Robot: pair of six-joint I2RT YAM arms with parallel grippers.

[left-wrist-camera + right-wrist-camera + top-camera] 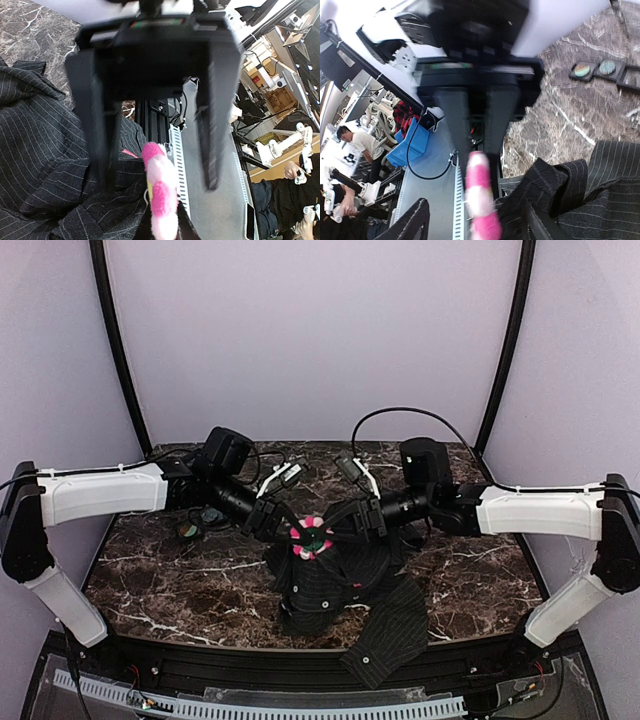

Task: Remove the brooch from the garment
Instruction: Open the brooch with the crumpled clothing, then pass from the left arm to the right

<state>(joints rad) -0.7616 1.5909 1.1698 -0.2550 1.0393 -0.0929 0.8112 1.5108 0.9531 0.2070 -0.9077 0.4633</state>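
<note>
Right gripper [291, 529]: jaws clenched on the edge of the brooch [311, 537]. In both wrist views the pink petals stand edge-on out of its tips, though the views are blurred.

Left gripper [337, 529]: released. Its 2 fingers [100, 145] stand wide apart, 1 on each side of the brooch. We cannot tell through the blur whether either touches it.

The brooch sits between the 2 grippers, right at the right tips and just above the cloth. We cannot tell whether its pin is through the fabric.

The black pinstriped shirt [320, 590] lies just below both grippers, bunched into a mound. 1 sleeve trails toward the near edge of the dark marble table [170, 580].

Well apart from the right gripper, on its outer side, small black square trays [600, 70] sit on the table; 2 hold round discs.
</note>
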